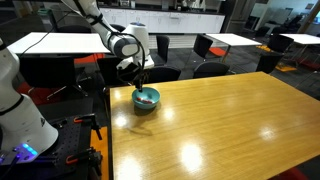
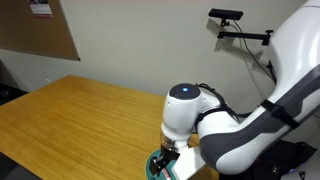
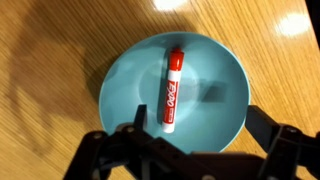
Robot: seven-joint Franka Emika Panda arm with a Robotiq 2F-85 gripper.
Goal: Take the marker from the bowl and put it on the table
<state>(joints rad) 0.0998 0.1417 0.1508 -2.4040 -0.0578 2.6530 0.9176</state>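
Observation:
The teal-blue bowl [image 3: 215, 70] sits on the honey-coloured wood table [image 3: 40, 60]. The red marker [image 3: 171, 88] with a whitish end lies inside the bowl, a little left of its middle, pointing up and down in the wrist view. My gripper [image 3: 197, 128] is open and empty above the bowl's near part, one dark finger on each side. In an exterior view the gripper [image 1: 138, 82] hangs just over the bowl [image 1: 146, 98] near the table's [image 1: 220, 130] far left corner. In the other exterior view the arm hides most of the bowl [image 2: 157, 168].
White-topped tables [image 1: 60, 42] and dark chairs [image 1: 208, 48] stand behind the wood table. The robot's white base [image 1: 20, 110] is at the left, beside the table edge. A camera on an arm [image 2: 228, 18] and a cork board [image 2: 35, 30] are on the wall.

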